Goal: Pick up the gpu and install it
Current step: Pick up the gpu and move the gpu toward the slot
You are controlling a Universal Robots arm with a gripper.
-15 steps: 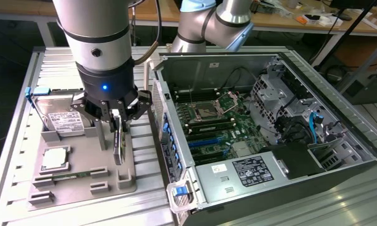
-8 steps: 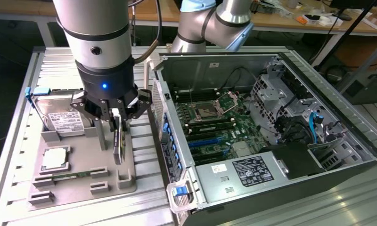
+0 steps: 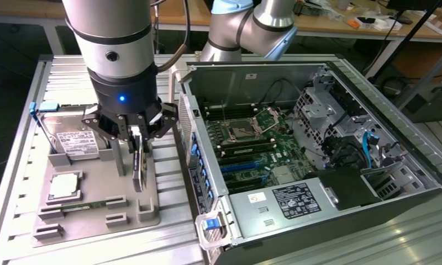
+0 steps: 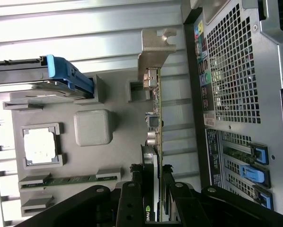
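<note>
Hand (image 3: 137, 137) gripping gpu (image 4: 156, 111), bracket end (image 4: 155, 49) pointing away

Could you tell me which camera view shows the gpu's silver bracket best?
The wrist view: the gpu stands edge-on, with its bracket plainly outlined. In the exterior view the gpu is a dark upright sliver gripped by the pincer, and its bracket is hard to tell apart.

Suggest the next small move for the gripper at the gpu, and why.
Probably, a short move towards the case: the gripper already holds the upright gpu, lifted clear of the grey tray, right beside the open computer case.
</note>
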